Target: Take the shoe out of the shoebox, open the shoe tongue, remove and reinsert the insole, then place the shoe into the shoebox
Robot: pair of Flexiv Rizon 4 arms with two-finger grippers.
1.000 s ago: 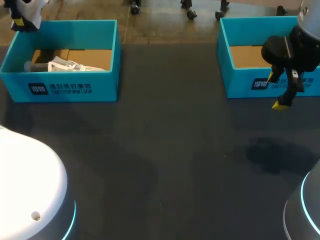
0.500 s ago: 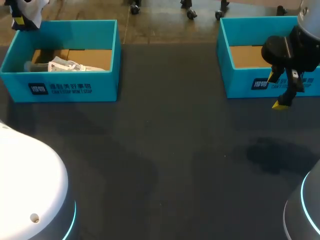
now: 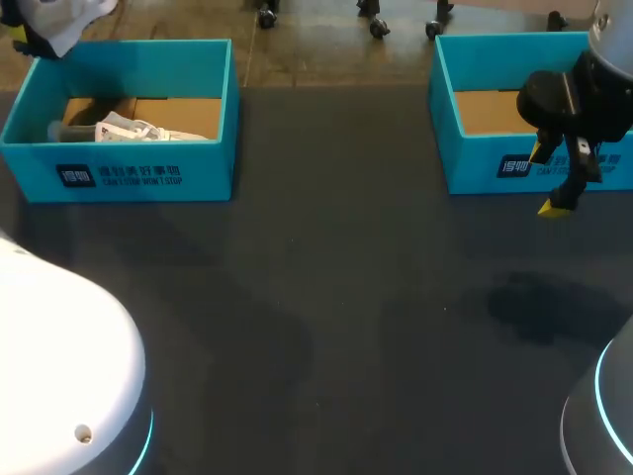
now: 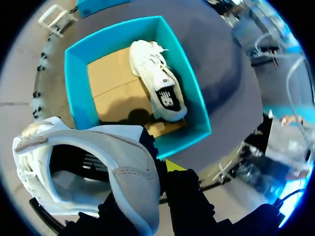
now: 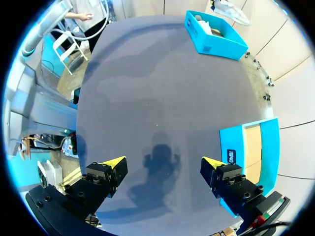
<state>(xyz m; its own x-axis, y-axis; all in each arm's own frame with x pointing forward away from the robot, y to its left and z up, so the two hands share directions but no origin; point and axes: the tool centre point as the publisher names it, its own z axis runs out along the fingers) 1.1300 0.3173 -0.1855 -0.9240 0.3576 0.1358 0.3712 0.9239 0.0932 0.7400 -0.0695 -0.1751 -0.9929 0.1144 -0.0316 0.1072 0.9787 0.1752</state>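
Left gripper (image 4: 165, 169) pinches the shoe (image 4: 123, 152) by its collar wall, opening turned up toward the wrist. It holds the shoe high above the box (image 4: 76, 83), so you can count the take-out step as done. Past that box from the gripper, the table (image 3: 326, 297) offers room for the tongue and insole work. A second shoe (image 4: 160, 86) lies below the gripper, inside the box against one wall. Your right gripper (image 5: 161, 162) hangs with fingers spread over the table beside the other box (image 5: 231, 147), likely placed to help.
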